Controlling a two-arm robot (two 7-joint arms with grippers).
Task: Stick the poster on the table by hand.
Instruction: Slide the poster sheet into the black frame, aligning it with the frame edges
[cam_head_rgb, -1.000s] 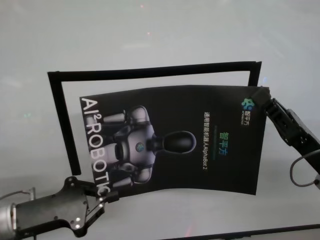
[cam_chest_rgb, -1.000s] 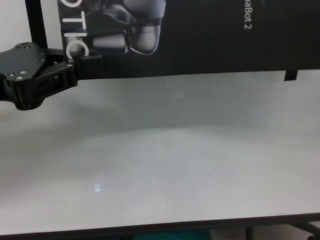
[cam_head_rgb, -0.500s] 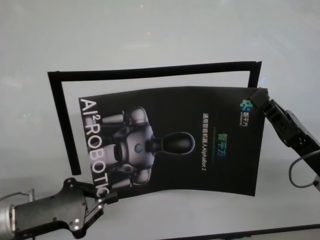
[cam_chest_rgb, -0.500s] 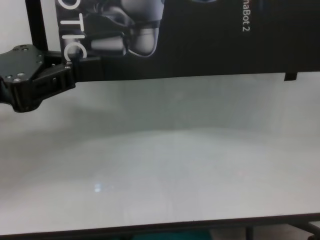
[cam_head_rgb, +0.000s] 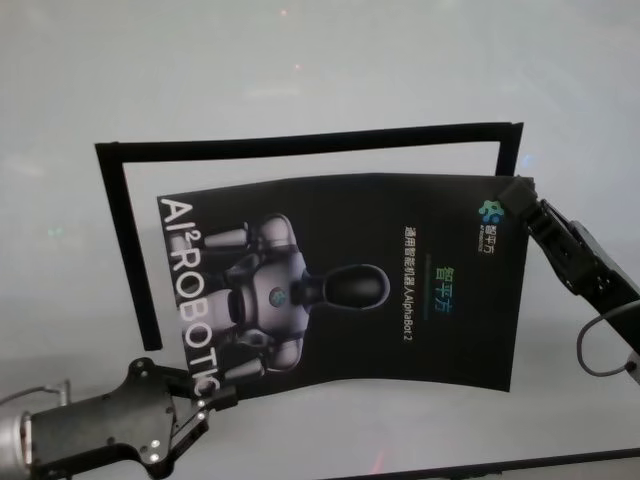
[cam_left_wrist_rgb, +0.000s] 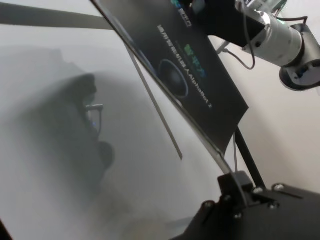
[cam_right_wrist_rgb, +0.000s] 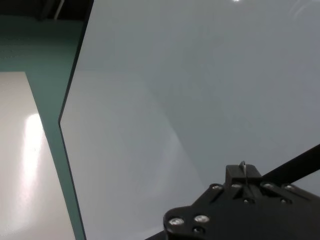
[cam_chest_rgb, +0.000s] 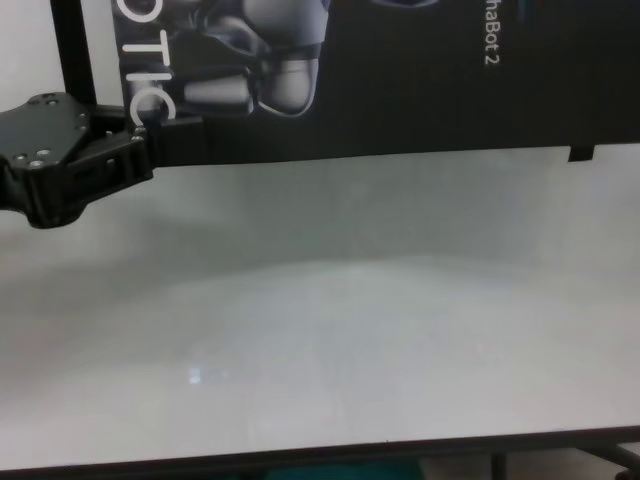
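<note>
The poster (cam_head_rgb: 400, 290), a black glossy sheet with a silver robot picture and white letters, hangs slightly bowed above the pale table (cam_head_rgb: 300, 70). My left gripper (cam_head_rgb: 213, 397) is shut on its near left corner, by the letters "OTIC" (cam_chest_rgb: 145, 95). My right gripper (cam_head_rgb: 516, 192) is shut on its far right corner. In the chest view the left gripper (cam_chest_rgb: 150, 135) pinches the poster's (cam_chest_rgb: 420, 90) lower edge. The left wrist view shows the poster (cam_left_wrist_rgb: 200, 85) raised off the table. In the right wrist view the right gripper (cam_right_wrist_rgb: 243, 172) holds a thin edge.
Thin black frame bars (cam_head_rgb: 300, 143) mark a rectangle on the table behind and left of the poster. The table's dark front edge (cam_chest_rgb: 300, 462) runs near me, and its side edge (cam_right_wrist_rgb: 67, 150) shows in the right wrist view. Bare tabletop (cam_chest_rgb: 350, 330) lies in front of the poster.
The poster and both grippers have barely shifted. The left gripper has drifted slightly nearer to me. Both holds on the poster are unchanged.
</note>
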